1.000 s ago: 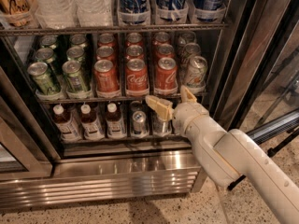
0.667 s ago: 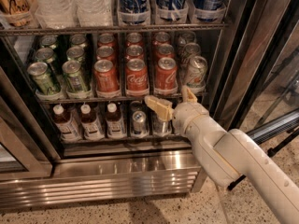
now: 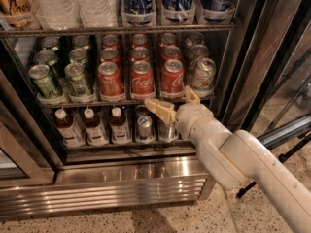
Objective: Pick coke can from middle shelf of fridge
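Speckled floor [image 3: 121,223]; ribbed stainless steel fridge [image 3: 121,188]. Thin dark wire middle shelf [image 3: 92,102] carries red cylindrical aluminium coke can [image 3: 172,76]. Cream plastic gripper [image 3: 175,102] at shelf edge below can, spread wide, empty.

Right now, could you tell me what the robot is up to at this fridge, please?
The robot's arm reaches toward the fridge, with its gripper open and empty, just in front of the front edge of the middle shelf. It sits low against the front row of red cans, closest to the coke can next to a silver can. Nothing is picked yet; every can stands in its lane.
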`<state>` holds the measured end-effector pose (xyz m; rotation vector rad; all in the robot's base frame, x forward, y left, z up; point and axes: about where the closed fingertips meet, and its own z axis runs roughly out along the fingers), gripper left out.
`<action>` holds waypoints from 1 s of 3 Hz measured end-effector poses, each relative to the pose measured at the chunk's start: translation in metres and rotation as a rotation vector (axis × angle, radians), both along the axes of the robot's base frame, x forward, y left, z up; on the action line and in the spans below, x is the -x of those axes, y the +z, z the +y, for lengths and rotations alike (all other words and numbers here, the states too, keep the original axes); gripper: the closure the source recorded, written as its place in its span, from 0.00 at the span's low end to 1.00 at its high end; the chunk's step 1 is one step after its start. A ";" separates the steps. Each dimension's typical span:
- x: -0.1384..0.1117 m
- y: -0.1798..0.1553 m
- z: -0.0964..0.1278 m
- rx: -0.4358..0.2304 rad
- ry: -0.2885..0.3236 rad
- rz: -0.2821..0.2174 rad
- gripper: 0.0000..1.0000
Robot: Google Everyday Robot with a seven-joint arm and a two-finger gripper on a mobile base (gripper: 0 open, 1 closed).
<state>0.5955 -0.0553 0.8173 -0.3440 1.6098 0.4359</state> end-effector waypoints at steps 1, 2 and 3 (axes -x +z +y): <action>-0.008 0.002 -0.003 0.003 -0.007 -0.004 0.30; -0.008 0.002 -0.003 0.003 -0.007 -0.004 0.53; -0.008 0.002 -0.003 0.003 -0.007 -0.004 0.59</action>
